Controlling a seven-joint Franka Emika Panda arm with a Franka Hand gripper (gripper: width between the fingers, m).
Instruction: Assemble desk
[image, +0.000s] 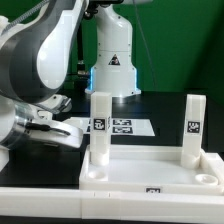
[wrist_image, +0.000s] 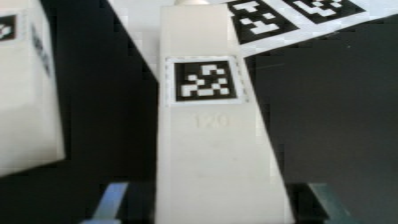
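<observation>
The gripper is clamping its fingers on a leg lying flat. A second leg is standing on the tabletop, at three o'clock from it.

place: robotics lab | evidence: green backdrop, marker board, black table

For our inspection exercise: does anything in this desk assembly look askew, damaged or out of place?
Nothing stands out. One leg and a second leg stand upright on the tabletop; the marker board lies flat behind them.
</observation>
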